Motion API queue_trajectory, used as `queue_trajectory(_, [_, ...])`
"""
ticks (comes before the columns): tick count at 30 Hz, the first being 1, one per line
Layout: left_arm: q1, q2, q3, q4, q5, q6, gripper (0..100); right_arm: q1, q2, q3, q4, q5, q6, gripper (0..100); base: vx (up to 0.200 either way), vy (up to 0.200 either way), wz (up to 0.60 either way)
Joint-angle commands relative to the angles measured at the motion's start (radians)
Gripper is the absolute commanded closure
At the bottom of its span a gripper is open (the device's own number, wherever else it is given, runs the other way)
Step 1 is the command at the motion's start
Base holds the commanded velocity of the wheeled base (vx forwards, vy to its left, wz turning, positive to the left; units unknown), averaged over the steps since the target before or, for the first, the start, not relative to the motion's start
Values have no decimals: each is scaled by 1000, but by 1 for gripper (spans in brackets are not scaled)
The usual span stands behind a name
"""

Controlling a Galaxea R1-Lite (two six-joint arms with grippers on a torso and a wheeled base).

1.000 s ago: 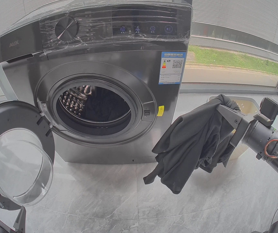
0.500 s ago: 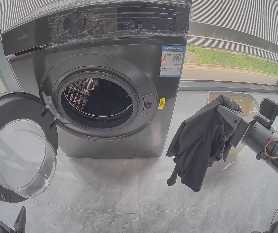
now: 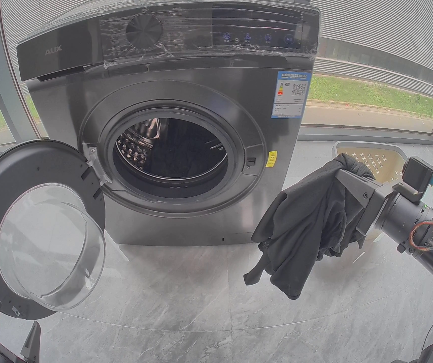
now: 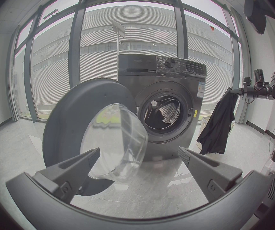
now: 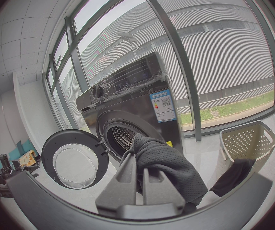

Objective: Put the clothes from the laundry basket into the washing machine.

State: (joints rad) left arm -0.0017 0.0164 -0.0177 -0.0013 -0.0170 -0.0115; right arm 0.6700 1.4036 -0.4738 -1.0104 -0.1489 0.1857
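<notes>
Since the head camera has swung over the last second, the whole scene sits further right in the head view than it did. That is the camera's move, not the machine's. The right tool (image 3: 350,182) keeps its place in the picture, still clamped on the dark garment (image 3: 302,228), whose lower folds have swung and now trail toward the washing machine (image 3: 176,92). The garment hangs off the tool's tips above the floor (image 3: 176,298), to the right of the machine's front and apart from it. Behind it stands the laundry basket (image 3: 377,157). Its visible inner wall is bare, and the rest is hidden by the cloth. The door (image 3: 5,187) is swung wide open to the left. Inside the drum (image 3: 136,149) a dark mass lies against the right side, next to bare perforated metal. The left tool (image 3: 15,316) sits low at the picture's corner.

From the left wrist view, the left tool (image 4: 138,150) stands spread wide with nothing between its fingers, close to the open door (image 4: 67,112). Beyond it are the washing machine (image 4: 163,71) and, further off, the right tool (image 4: 235,91) with the garment (image 4: 219,125) hanging straight down from it.

From the right wrist view, the right tool (image 5: 139,165) is pinched shut on a bunch of the garment (image 5: 166,166), which humps over its tips. The basket (image 5: 246,141) stands by the window (image 5: 227,64) — a dark fold of cloth (image 5: 231,178) shows against its lower wall, and I cannot tell whether it belongs to the held piece.
</notes>
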Motion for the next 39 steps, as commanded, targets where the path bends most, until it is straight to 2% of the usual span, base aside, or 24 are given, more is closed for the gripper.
queue_trajectory(1, [0, -13, 18, 0, 0, -1, 0, 0, 2, 1, 1, 0, 0, 100, 0, 0, 0])
queue_trajectory(12, [0, -13, 18, 0, 0, 1, 0, 2, 3, 12, 0, 2, 0, 100, 0, 0, 0])
queue_trajectory(21, [0, -13, 18, 0, 0, -1, 0, 0, 3, 12, 1, 2, 0, 100, 200, 0, 0])
queue_trajectory(33, [0, -13, 18, 0, 2, 1, 0, 2, 5, 23, 1, 2, 1, 100, 0, 0, 0])
queue_trajectory(39, [0, -13, 18, 0, 3, 4, 0, 26, 5, 46, 0, 5, 1, 100, 0, 0, 0])
